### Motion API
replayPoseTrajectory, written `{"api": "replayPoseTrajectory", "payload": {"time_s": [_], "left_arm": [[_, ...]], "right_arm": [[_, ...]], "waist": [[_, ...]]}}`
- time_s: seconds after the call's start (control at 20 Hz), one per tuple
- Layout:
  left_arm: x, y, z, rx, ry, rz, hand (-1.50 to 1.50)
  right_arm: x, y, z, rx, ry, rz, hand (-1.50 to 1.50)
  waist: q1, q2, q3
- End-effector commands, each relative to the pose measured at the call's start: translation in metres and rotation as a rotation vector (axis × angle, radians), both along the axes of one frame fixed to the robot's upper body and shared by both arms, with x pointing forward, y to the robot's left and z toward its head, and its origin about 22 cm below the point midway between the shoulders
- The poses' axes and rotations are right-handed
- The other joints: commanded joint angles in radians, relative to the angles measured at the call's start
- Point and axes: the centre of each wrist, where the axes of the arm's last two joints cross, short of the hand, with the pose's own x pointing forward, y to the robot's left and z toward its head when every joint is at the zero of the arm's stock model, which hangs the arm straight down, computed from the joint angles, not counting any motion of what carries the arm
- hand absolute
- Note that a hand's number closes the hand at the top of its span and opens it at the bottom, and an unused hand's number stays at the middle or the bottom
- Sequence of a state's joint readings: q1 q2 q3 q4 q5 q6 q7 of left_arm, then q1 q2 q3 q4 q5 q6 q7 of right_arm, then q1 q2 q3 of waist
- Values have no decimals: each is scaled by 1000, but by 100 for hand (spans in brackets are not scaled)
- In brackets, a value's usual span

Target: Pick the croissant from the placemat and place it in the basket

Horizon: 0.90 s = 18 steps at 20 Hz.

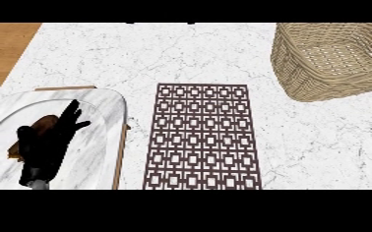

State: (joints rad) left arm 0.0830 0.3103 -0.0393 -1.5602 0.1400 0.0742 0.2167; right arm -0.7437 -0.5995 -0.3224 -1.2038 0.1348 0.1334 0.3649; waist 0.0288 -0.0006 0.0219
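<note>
- Black left hand (45,147) low at the left edge, fingers straight and slightly spread, pinching nothing; right hand out of view.
- Brown croissant (45,122) partly hidden beneath it, on the marble tray (102,128), not on the patterned placemat (202,137) just beside.
- Step in hand, apparently: the grasp; next, fingers curling round, then 1 long carry rightward.
- Wicker basket (323,61) far right, well apart.

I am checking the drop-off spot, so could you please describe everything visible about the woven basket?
The tan woven wicker basket stands upright at the far right of the white marble counter, cut off by the view's right edge. Its thick plaited walls flare outward beneath a rounded rim, and its open-weave bottom shows nothing inside. It stands apart from the brown lattice-patterned placemat; nothing but the counter touches it.
</note>
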Motion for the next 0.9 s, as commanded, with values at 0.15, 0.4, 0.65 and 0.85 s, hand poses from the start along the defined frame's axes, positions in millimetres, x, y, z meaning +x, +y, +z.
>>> {"api": "replayPoseTrajectory", "payload": {"time_s": [0.15,0.4,0.65,0.85], "left_arm": [[-27,-11,-41,-34,229,19,0],[-21,-11,-43,-39,216,-15,0],[-6,-12,-38,-40,221,9,0],[-23,-7,-45,-32,230,-8,0]], "right_arm": [[0,-30,-23,-152,28,-205,150],[-1,-55,-34,-286,90,-109,-150],[5,-62,-27,-298,29,-105,-150],[2,-79,-33,-222,-20,-130,-150]], "waist": [[-4,16,-21],[-2,19,-21],[-4,19,-21],[-4,14,-21]]}}
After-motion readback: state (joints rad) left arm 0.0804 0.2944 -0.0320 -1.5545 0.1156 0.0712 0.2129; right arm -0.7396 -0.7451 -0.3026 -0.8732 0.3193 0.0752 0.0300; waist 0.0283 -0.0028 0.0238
